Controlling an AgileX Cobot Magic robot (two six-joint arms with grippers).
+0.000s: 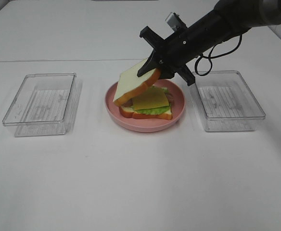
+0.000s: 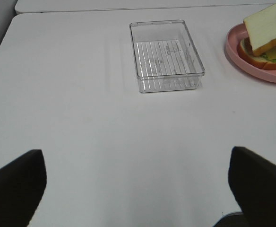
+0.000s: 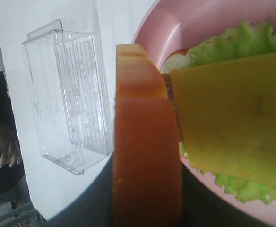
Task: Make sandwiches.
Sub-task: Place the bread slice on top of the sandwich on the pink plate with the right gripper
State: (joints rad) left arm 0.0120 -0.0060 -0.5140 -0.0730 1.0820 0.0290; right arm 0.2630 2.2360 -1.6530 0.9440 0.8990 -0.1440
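While the right gripper (image 1: 155,72) is clamping the top slice (image 1: 133,82) by its crust edge, tilted over the stack (image 1: 147,107) on the plate (image 1: 176,120), the left gripper (image 2: 138,189) is idling open; the slice is looking light and rigid, likely slippery.

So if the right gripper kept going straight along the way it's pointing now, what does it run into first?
The right gripper, shut on the top bread slice, points down and left toward the pink plate. The slice's lower edge would probably meet the yellow cheese on the stack first, though depth is hard to judge.
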